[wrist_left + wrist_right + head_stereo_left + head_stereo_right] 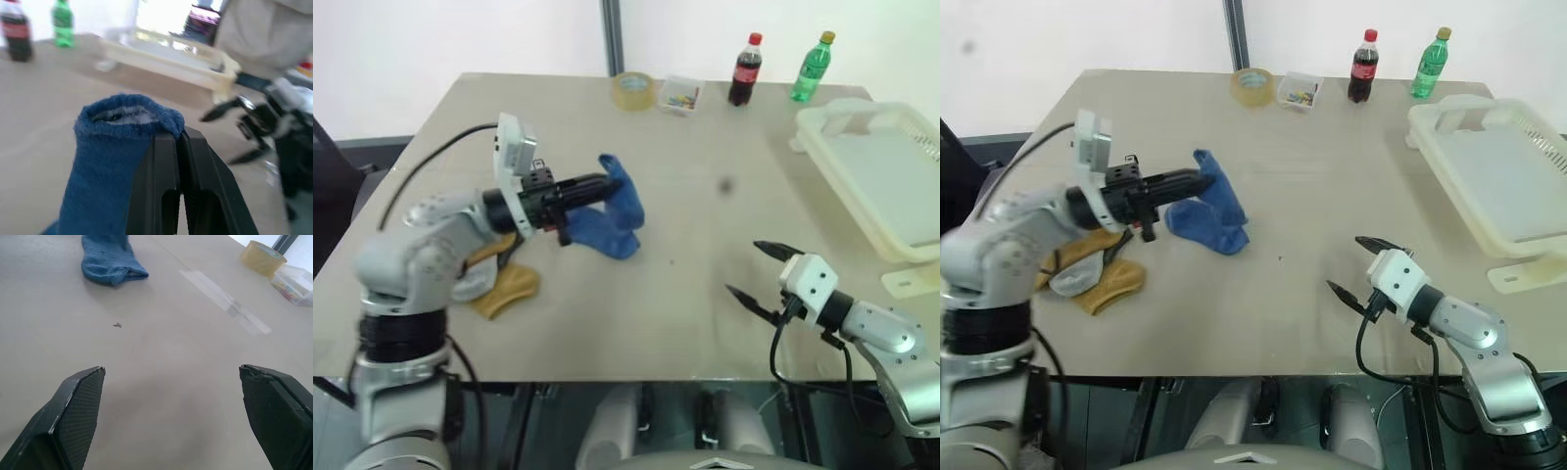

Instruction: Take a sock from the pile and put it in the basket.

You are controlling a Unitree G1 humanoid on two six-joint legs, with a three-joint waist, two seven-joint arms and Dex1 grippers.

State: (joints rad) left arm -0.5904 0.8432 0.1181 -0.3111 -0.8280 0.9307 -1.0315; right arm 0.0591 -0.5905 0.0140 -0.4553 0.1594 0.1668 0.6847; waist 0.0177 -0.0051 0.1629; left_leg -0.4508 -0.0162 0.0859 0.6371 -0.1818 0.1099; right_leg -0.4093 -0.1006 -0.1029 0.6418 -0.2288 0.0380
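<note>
1. Leftmost, the pile (499,284): mustard-yellow and light grey socks on the table (705,255) near its left front edge.
2. Just right of it, left gripper (607,184) clamped tight on the cuff of the blue sock (612,220), cuff lifted, toe end sagging to the tabletop.
3. Middle back: tape roll (634,90), small clear box (678,95), cola bottle (745,70), green bottle (812,66).
4. Right front: right gripper (751,269) spread wide, holding nothing, low over bare table.
5. Far right: the basket (862,176), cream-white, well apart from the sock.
</note>
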